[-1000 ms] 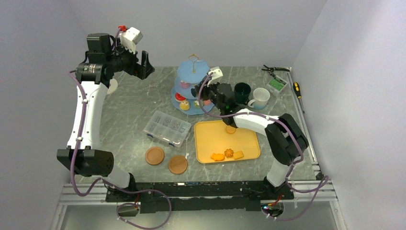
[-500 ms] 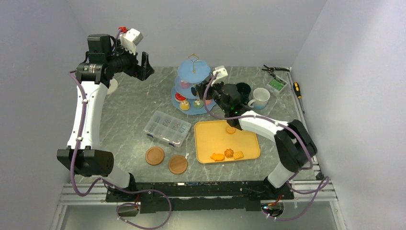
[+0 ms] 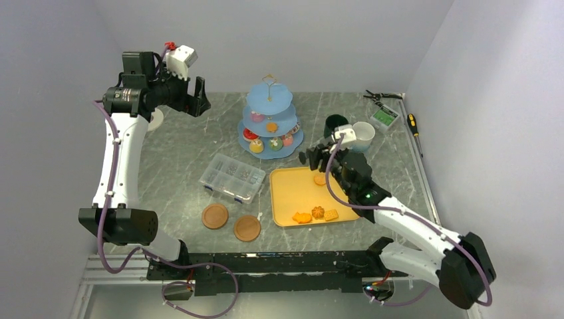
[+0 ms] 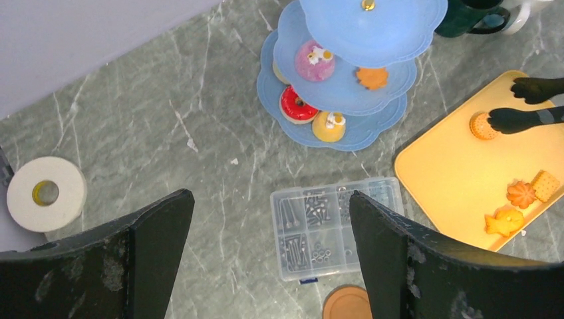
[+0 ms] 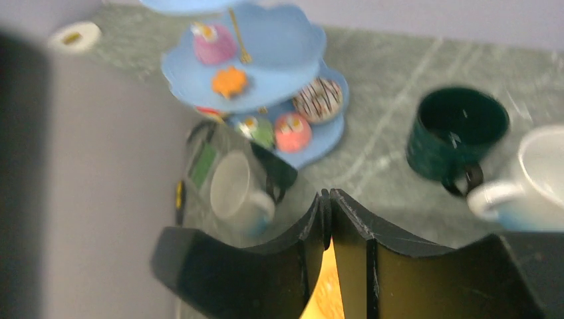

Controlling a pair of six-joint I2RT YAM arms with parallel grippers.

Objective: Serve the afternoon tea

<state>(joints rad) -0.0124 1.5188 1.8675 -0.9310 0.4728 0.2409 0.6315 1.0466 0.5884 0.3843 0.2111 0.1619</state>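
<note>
The light-blue three-tier stand [image 3: 269, 100] stands at the back centre. A pink cake [image 4: 314, 58] and an orange biscuit [image 3: 271, 126] lie on its middle tier, and a red doughnut [image 4: 295, 104] and small cakes on its bottom tier. The dark-green mug [image 3: 334, 124] and the white mug [image 3: 363, 134] stand to its right. The orange tray [image 3: 299, 196] holds a round biscuit [image 3: 320, 179] and three more biscuits [image 3: 318, 213]. My right gripper [image 3: 307, 158] is part open and empty, over the tray's far edge beside the round biscuit. My left gripper [image 3: 198, 96] is open and empty, held high at the back left.
A clear compartment box [image 3: 232, 176] lies left of the tray, with two brown coasters [image 3: 215, 216] in front of it. A tape roll [image 4: 45, 193] lies at the back left. Black tongs [image 3: 376, 96], a green box [image 3: 384, 117] and a screwdriver [image 3: 412, 123] lie at the back right.
My right arm has drawn back from the stand to the tray's far edge. The orange biscuit on the middle tier now shows. The left arm has barely moved.
</note>
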